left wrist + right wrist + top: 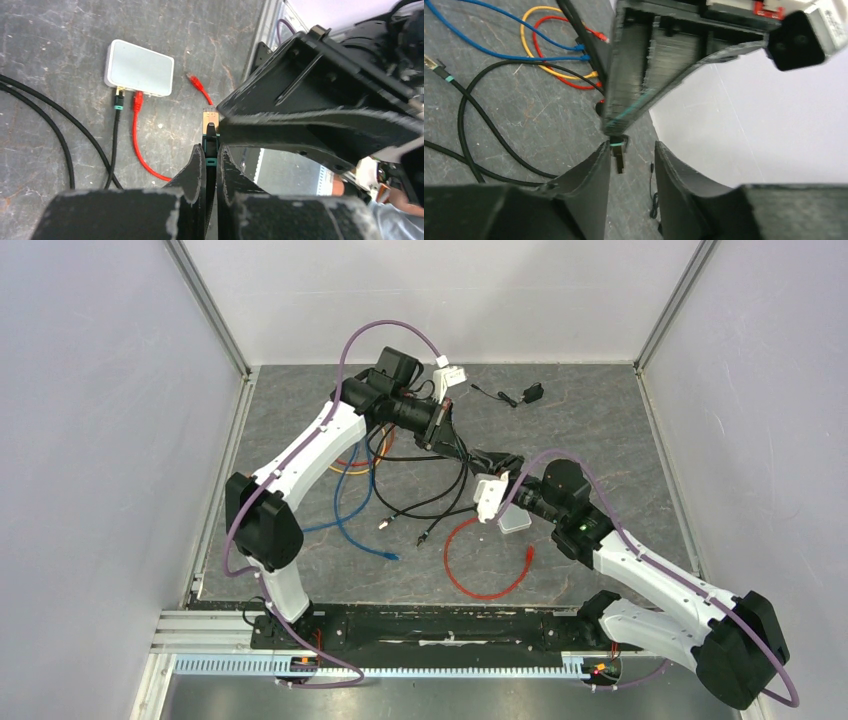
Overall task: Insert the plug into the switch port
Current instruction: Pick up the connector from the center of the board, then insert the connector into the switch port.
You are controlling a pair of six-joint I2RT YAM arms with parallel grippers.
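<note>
The plug [210, 120], a metal tip on a black cable with a teal band, sticks out past my left gripper [211, 150], which is shut on its boot. My right gripper [631, 147] is open. The same plug [618, 156] hangs between its fingers close to the left one, with a gap to the other. In the top view the left gripper [468, 452] and right gripper [497, 468] meet tip to tip over the middle of the mat. The black switch [591, 57] shows only as an edge behind the left gripper, with blue, yellow and red cables plugged in. No free switch port can be made out.
A white rounded box [139, 67] lies on the mat with a black and a red cable plugged in. A red cable loop [485, 560], blue cable [350, 520] and black cables [420, 505] sprawl around. A small black adapter [533, 392] sits at the back.
</note>
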